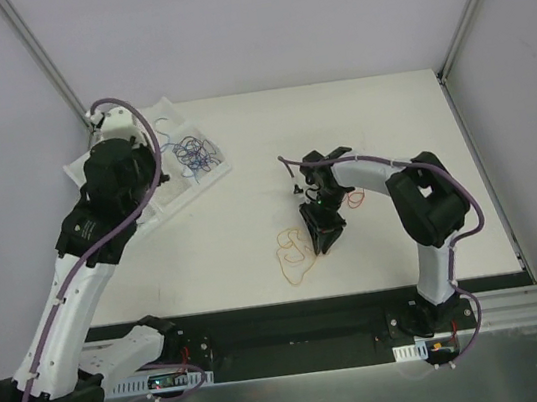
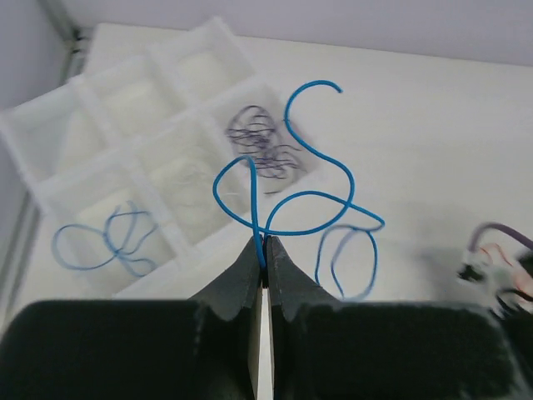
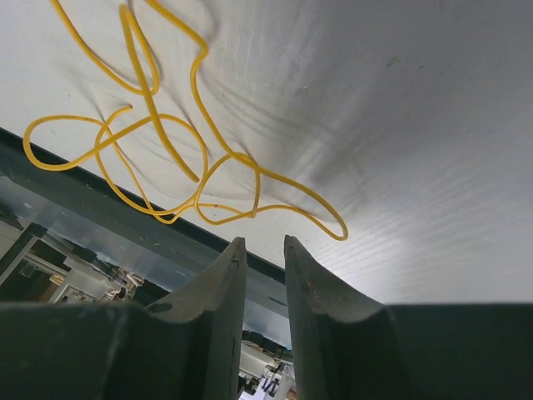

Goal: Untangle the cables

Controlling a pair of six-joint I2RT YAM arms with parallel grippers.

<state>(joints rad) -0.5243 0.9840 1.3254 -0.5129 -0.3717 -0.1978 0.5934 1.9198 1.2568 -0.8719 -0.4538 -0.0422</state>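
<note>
My left gripper is shut on a thin blue cable, which loops up and out over the edge of the white compartment tray. A tangle of purple and dark cables lies in one compartment and also shows in the top view. Another blue cable lies in a nearer compartment. My right gripper is slightly open and empty, close above the table just beside a looped orange-yellow cable, also visible in the top view. A red cable lies by the right wrist.
The tray sits at the table's far left, partly under my left arm. The table's black front edge runs just beyond the orange cable. Frame posts stand at the back corners.
</note>
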